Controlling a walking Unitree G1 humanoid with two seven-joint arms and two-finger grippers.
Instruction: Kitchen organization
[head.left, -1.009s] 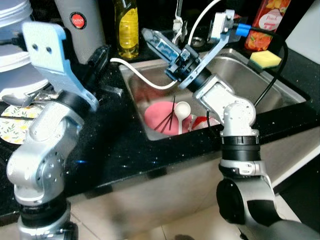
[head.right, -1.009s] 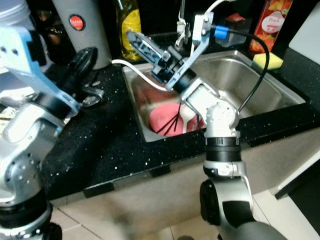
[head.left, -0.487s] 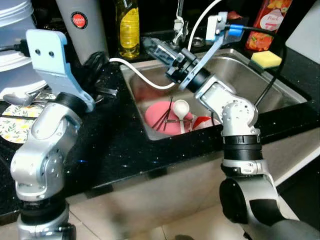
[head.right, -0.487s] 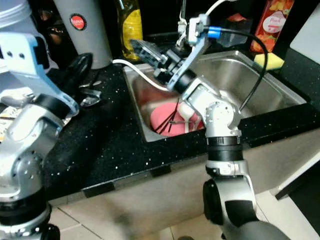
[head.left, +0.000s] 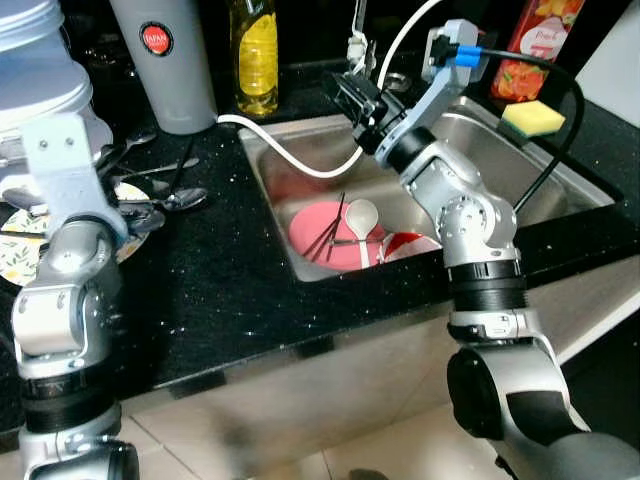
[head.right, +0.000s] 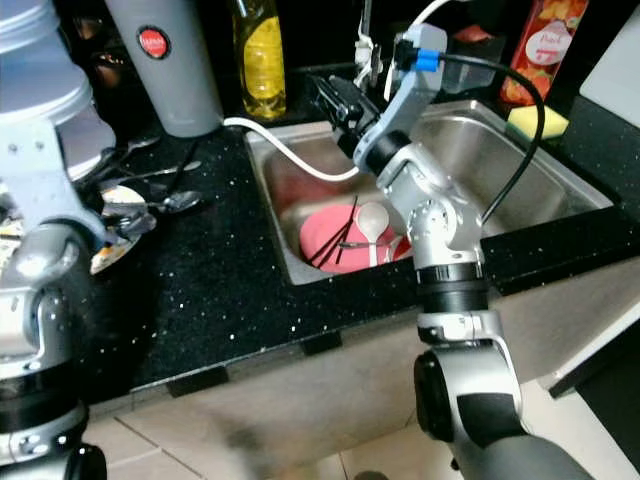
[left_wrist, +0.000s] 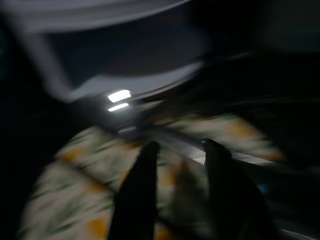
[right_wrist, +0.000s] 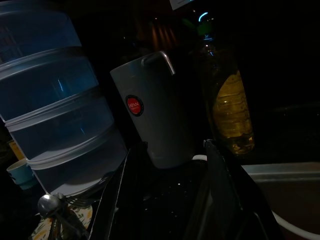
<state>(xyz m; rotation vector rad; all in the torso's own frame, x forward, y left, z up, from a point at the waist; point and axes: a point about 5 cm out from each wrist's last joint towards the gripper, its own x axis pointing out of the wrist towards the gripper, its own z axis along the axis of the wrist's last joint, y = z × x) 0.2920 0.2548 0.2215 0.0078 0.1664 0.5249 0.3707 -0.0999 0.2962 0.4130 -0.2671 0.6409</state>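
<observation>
Right gripper (head.left: 352, 92) raised above the steel sink (head.left: 560, 165) at 12 o'clock, fingers parted, empty. Round pink plate (head.left: 318, 222) with black chopsticks (head.left: 328, 230) and white spoon (head.left: 361, 218) lies in the basin. My left gripper (left_wrist: 176, 165) hovers over the patterned plate (left_wrist: 75, 200), fingers parted, empty.

Even, moderately bright light falls on the speckled black countertop (head.left: 240, 290) and the stainless steel sink (head.left: 480, 150), whose walls carry soft glare, while the backsplash behind the yellow oil bottle (head.left: 253, 55) sinks into deep shadow; both head views are fairly sharp, softening slightly toward the lower edges. The left wrist view is dim and heavily motion-blurred, its flower-patterned plate (left_wrist: 75, 200) smeared and two small white highlights burning near the centre. The right wrist view is very dark yet in focus, the stacked translucent blue plastic containers (right_wrist: 60, 110) catching faint light
</observation>
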